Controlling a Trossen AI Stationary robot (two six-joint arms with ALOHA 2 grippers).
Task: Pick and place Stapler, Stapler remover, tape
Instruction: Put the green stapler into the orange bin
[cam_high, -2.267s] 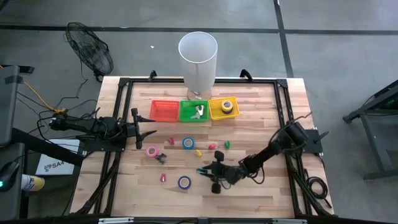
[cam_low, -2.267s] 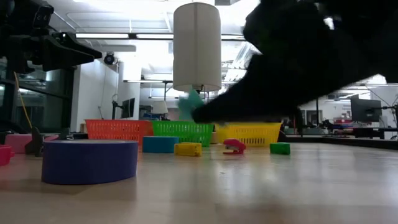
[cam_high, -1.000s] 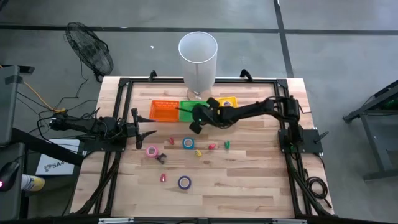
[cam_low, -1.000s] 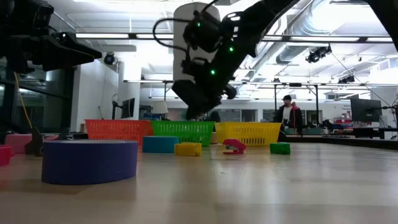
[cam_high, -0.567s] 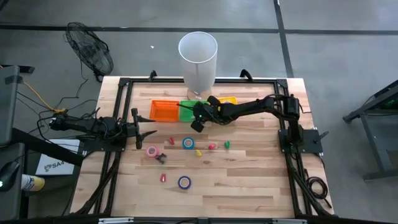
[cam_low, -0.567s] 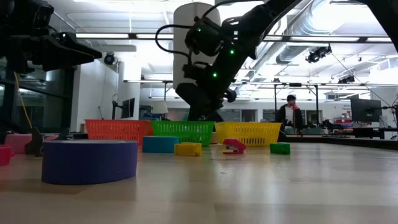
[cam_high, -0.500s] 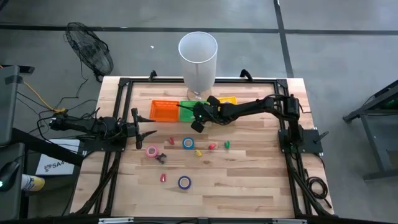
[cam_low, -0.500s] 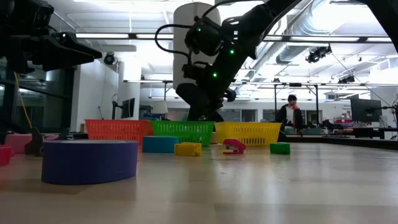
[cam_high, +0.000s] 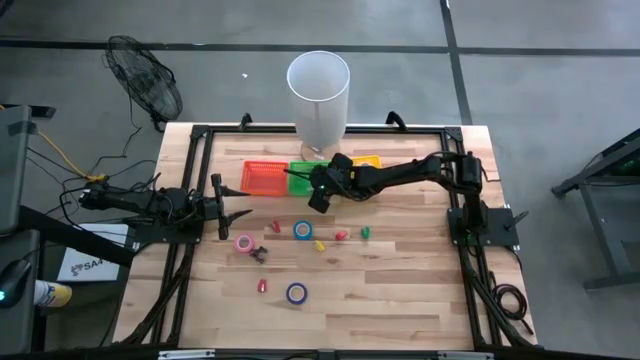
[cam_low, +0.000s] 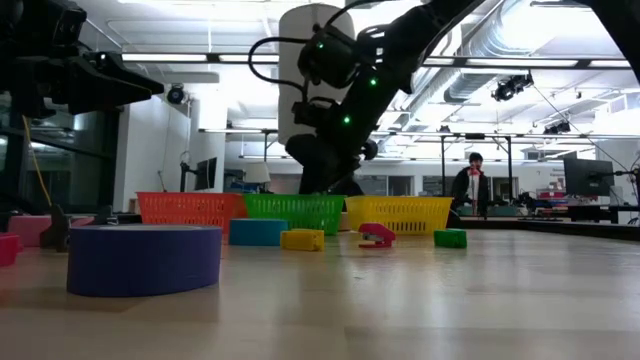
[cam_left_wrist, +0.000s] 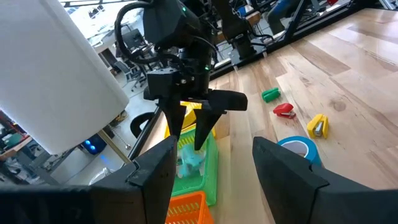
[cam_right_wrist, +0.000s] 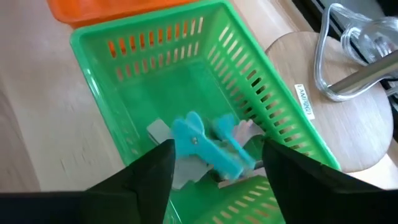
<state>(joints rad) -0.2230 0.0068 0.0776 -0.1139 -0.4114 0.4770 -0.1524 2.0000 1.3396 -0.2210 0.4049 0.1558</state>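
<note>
Hovering over the green basket (cam_right_wrist: 261, 106), our right gripper (cam_left_wrist: 189, 134) has its fingers spread, nothing between them; the blue stapler remover (cam_right_wrist: 208, 149) lies in the basket directly below them, so we judge it dropped there for sorting. Our left gripper (cam_high: 243, 208) waits open, away from the baskets.

Three baskets (cam_high: 264, 178); three tape rolls (cam_high: 296, 293) on table.

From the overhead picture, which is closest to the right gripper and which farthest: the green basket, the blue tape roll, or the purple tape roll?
Measured from the right gripper:
1. Green basket, directly beneath it, mostly hidden by the arm.
2. Blue tape roll, mid-table, just toward the front edge.
3. Purple tape roll, well nearer the front edge.
</note>
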